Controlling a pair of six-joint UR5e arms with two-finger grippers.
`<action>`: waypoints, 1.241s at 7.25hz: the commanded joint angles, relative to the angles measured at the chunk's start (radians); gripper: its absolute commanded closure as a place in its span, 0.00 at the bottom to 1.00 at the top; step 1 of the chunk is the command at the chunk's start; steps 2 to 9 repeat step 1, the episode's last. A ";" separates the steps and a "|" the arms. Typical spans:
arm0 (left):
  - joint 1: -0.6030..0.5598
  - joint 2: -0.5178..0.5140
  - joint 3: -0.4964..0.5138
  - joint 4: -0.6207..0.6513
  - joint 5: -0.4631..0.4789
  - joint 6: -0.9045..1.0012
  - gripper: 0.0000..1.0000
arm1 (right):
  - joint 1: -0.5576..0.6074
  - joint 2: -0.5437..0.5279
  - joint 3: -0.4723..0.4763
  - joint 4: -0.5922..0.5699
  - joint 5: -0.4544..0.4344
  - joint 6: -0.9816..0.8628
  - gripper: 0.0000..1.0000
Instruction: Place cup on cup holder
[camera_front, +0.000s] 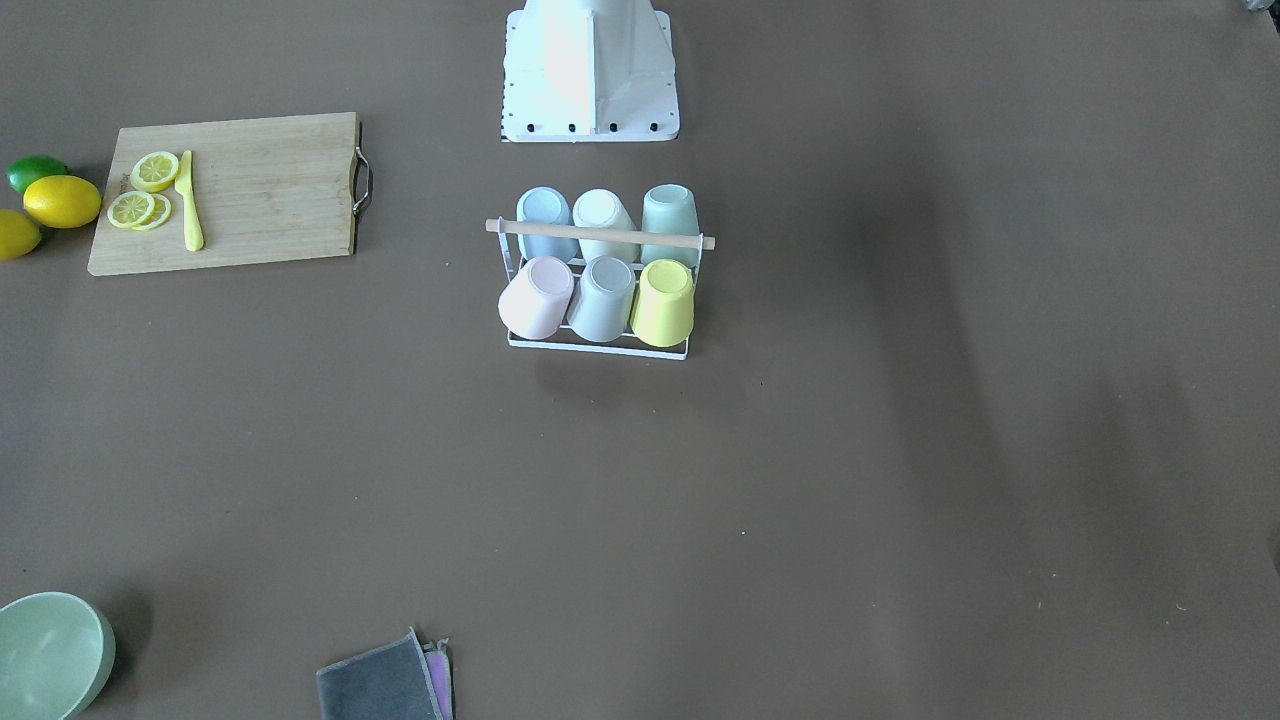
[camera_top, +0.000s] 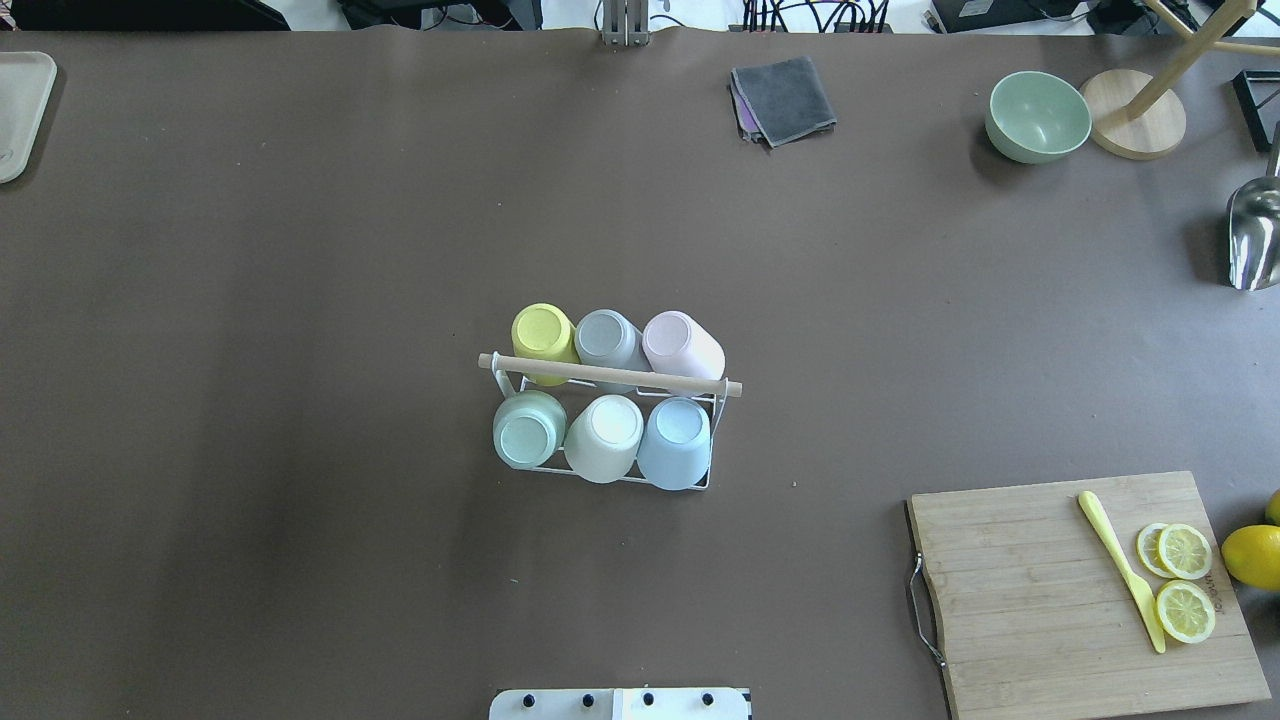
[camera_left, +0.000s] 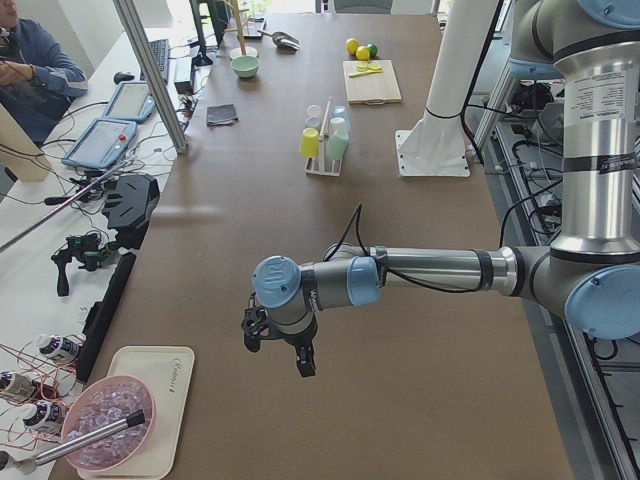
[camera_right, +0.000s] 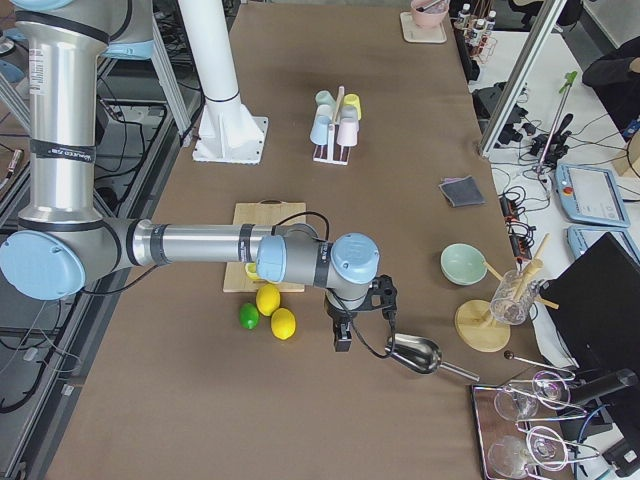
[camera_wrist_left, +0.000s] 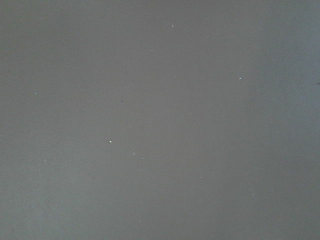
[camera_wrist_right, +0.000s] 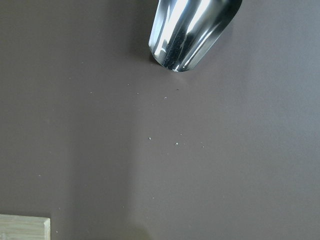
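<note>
White wire cup holder (camera_top: 612, 374) mostly hidden beneath six upturned cups (camera_top: 604, 436)

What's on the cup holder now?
The cup holder carries six inverted cups: yellow cup, grey cup and pink cup in one row; green cup, white cup and blue cup in the other. The cups cover the prongs.

no readable text, arm label (camera_left: 600, 106) print too small to read
</note>
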 joint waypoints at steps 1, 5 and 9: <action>0.000 -0.001 0.002 0.000 0.000 0.000 0.01 | 0.000 0.003 -0.004 -0.001 0.002 0.000 0.00; 0.000 -0.001 0.002 0.000 0.000 0.000 0.01 | 0.000 0.003 -0.004 -0.001 0.002 0.000 0.00; 0.000 -0.001 0.002 0.000 0.000 0.000 0.01 | 0.000 0.003 -0.004 -0.001 0.002 0.000 0.00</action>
